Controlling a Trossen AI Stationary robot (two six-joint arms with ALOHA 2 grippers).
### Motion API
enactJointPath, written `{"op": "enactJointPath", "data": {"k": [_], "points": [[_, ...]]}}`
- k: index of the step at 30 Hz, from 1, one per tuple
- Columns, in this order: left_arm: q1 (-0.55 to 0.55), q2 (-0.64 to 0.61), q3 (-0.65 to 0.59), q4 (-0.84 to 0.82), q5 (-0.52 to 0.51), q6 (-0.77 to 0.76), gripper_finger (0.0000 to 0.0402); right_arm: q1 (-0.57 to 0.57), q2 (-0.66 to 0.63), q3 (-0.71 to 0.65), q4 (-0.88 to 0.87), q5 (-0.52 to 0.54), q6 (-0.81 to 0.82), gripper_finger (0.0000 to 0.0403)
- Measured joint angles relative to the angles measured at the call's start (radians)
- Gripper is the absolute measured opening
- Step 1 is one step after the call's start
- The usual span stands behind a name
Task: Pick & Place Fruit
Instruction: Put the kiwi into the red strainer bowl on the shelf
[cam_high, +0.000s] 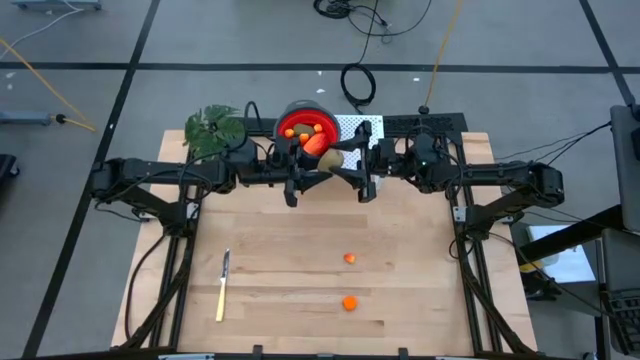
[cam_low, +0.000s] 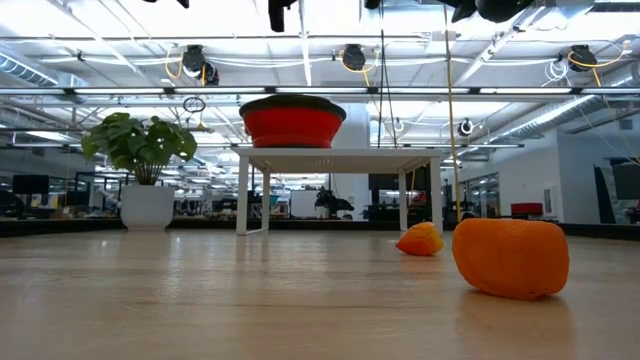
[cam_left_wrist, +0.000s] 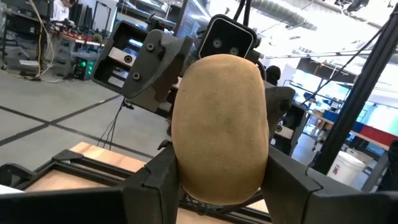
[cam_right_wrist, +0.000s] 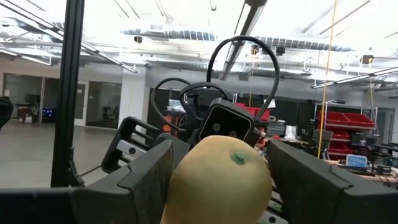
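An olive-brown oval fruit (cam_high: 331, 160) hangs in the air between both grippers, just beside the red bowl (cam_high: 305, 125) at the table's far edge. My left gripper (cam_high: 318, 168) comes from the left and is shut on it. My right gripper (cam_high: 345, 165) comes from the right, open, with a finger on either side of the fruit's stem end (cam_right_wrist: 236, 158). The bowl holds a red-orange piece (cam_high: 316, 142) and small orange ones. Two orange pieces (cam_high: 349, 258) (cam_high: 349, 302) lie on the table (cam_high: 420, 300). My left gripper pinches the olive-brown fruit between its two fingers, which sit on the fruit's opposite sides (cam_left_wrist: 186, 180). They come at it about level from the table's left. The fruit is lifted clear and sticks out past the fingers toward the other arm. My right gripper's fingers (cam_right_wrist: 149, 177) flank the fruit's stem end; whether they touch it I cannot tell.
A pale-yellow knife (cam_high: 222, 285) lies on the near left of the table. A green plant (cam_high: 215, 130) stands at the far left corner. The bowl sits raised on a white stand (cam_low: 340, 160). Both arms crowd the far middle; the near half is open wood.
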Motion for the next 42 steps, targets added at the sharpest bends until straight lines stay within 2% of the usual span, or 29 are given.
{"op": "enactJointPath", "data": {"k": [7,13,18,24,32,42], "points": [[0.006,0.001,-0.001,-0.053,-0.012,0.003,0.0171,-0.002,0.0,0.0,0.082,0.008,-0.003,0.0251],[0.025,0.001,-0.001,-0.106,-0.079,0.013,0.0171,-0.002,-0.016,0.0,0.113,0.006,-0.003,0.0251],[0.066,0.001,-0.001,-0.19,-0.169,0.04,0.0171,-0.006,-0.049,0.0,0.056,0.007,-0.003,0.0251],[0.143,0.001,-0.001,-0.309,-0.2,0.042,0.0171,-0.048,-0.12,-0.031,-0.108,0.007,-0.003,0.0251],[0.235,0.001,-0.001,-0.341,-0.201,0.055,0.0171,-0.099,-0.24,-0.158,-0.128,0.007,-0.003,0.0251],[0.271,0.0,-0.001,-0.355,-0.198,0.075,0.0171,-0.158,-0.441,-0.407,-0.128,0.007,0.002,0.0251]]}}
